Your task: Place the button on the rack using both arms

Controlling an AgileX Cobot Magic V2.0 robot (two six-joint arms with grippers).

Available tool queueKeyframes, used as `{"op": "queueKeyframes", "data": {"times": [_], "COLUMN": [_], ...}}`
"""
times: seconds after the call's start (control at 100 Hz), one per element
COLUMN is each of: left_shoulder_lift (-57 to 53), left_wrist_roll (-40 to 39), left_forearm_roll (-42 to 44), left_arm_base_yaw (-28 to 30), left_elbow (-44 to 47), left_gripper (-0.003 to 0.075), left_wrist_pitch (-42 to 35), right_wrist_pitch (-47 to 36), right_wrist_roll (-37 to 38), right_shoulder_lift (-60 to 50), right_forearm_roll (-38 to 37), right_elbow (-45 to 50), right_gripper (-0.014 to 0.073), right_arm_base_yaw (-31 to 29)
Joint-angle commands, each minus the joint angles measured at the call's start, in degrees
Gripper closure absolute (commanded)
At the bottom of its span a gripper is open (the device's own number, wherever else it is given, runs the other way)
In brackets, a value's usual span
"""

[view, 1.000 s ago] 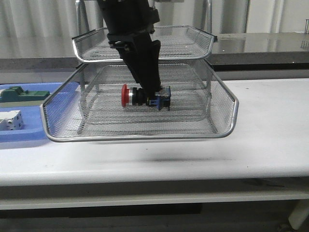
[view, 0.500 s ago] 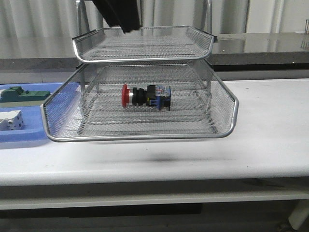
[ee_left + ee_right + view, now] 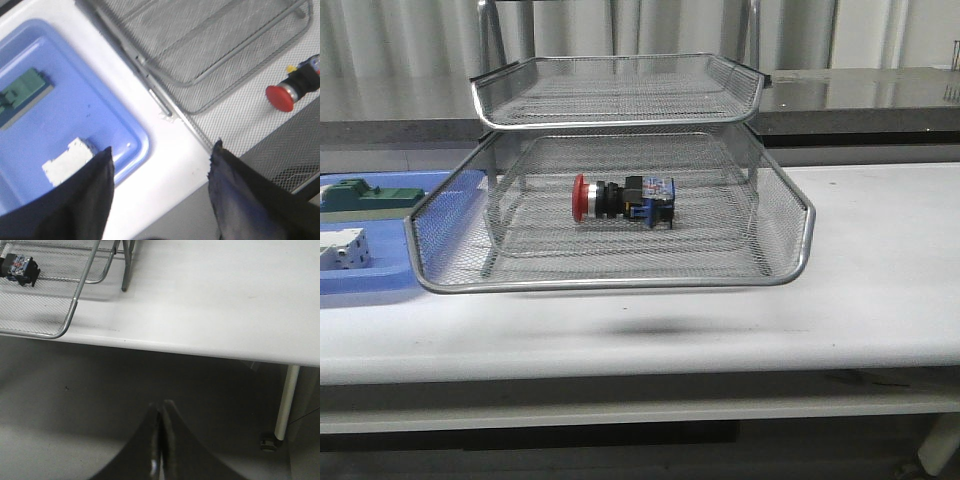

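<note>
The button (image 3: 620, 199) lies on its side in the lower tier of the silver wire-mesh rack (image 3: 780, 270), red head to the left and blue rear to the right. It also shows in the left wrist view (image 3: 292, 88) and its blue rear in the right wrist view (image 3: 19, 269). No arm is in the front view. My left gripper (image 3: 161, 152) is open and empty, high above the table edge between the blue tray and the rack. My right gripper (image 3: 161, 407) is shut and empty, off the table's front edge to the right of the rack.
A blue plastic tray (image 3: 380, 282) sits left of the rack, holding a green block (image 3: 365, 195) and a white block (image 3: 342, 250). In the left wrist view the tray (image 3: 125, 130), green block (image 3: 22, 92) and white block (image 3: 67, 157) show too. A table leg (image 3: 284, 400) stands at the right.
The left arm has let go of the button, risen out of the rack and left the front view. The button stays where it was set in the lower tier.
</note>
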Motion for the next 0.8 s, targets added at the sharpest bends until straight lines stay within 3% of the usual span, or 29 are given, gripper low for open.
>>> {"op": "queueKeyframes", "data": {"times": [0.0, 0.29, 0.79], "left_shoulder_lift": [-5.5, -19.2, -47.8], "left_wrist_roll": [-0.9, -2.3, -4.0], "left_forearm_roll": [-0.7, -1.4, -3.0], "left_arm_base_yaw": [2.1, 7.9, 8.1], "left_elbow": [2.6, 20.7, 58.6], "left_gripper": [0.0313, 0.0312, 0.0312], "left_wrist_pitch": [-3.4, -19.4, -56.0], "right_wrist_pitch": [-3.3, -3.3, -3.3], "right_wrist_roll": [-0.1, -0.1, -0.1], "right_shoulder_lift": [0.5, 0.5, 0.5], "right_forearm_roll": [-0.6, -0.6, -0.6], "right_elbow": [-1.8, -1.8, -1.8], "right_gripper": [0.0662, 0.0662, 0.0662], "right_arm_base_yaw": [-0.2, -0.2, -0.2]}}
